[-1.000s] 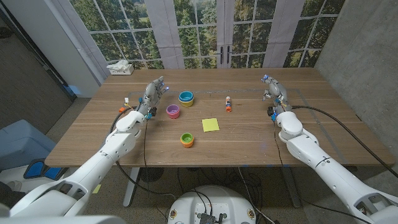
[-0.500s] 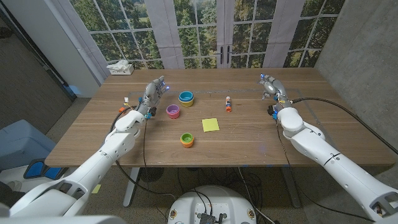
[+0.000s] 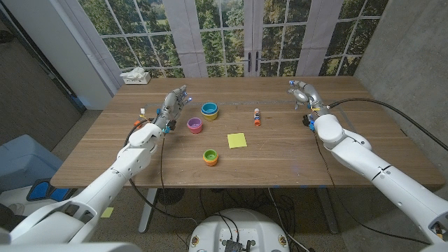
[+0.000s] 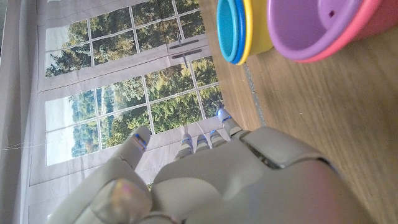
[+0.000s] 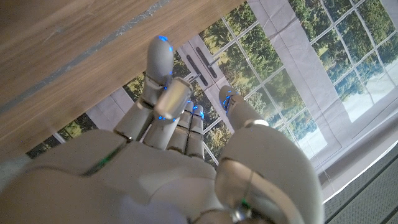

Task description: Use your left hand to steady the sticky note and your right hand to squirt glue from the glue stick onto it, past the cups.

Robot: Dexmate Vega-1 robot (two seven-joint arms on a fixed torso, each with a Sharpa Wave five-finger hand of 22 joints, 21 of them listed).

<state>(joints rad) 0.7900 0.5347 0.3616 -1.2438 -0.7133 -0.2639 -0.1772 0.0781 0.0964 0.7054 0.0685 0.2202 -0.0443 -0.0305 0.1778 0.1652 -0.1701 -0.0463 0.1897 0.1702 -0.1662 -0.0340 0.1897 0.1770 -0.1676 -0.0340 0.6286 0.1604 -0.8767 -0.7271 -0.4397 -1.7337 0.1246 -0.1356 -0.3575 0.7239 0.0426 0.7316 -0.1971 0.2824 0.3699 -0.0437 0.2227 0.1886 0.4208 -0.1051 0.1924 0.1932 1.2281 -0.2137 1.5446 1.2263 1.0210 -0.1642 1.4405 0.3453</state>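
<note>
No readable brand, label or writing on anything.

Nearest the robot's edge of the wooden table [image 3: 280, 157]: a green cup in an orange one [image 3: 210, 157], well toward the robot and inward from the left hand [image 3: 171, 106]. Next out, the sticky note [image 3: 236, 141], a plain yellow square lying flat on the wood, roughly midway between the two hands, well apart from both, nearer the robot than either. Nothing touches it.

Farther: a purple cup in a pink one [image 3: 194, 125], just inward of the left hand and not touching it. The glue stick [image 3: 257, 117] is a small tube, orange-red cap at its near end, dark-labelled body, pale far tip, lying on the table well inward of the right hand [image 3: 304, 94]. No hand on it.

Left hand holds nothing; fingers straight, loosely apart, pointing toward the windows. Left wrist view shows its back [image 4: 230, 180], purple-in-pink cup [image 4: 323, 28] close by.

Blue-and-yellow stacked cups [image 3: 209, 110] sit inward of the left hand's fingertips and slightly nearer the robot.

Right hand is farthest out, at the right side, holding nothing; right wrist view [image 5: 180, 162] shows fingers partly bent, slightly apart, thumb off to the side.

Far left corner: a white box [image 3: 135, 76], well beyond the left hand.
</note>
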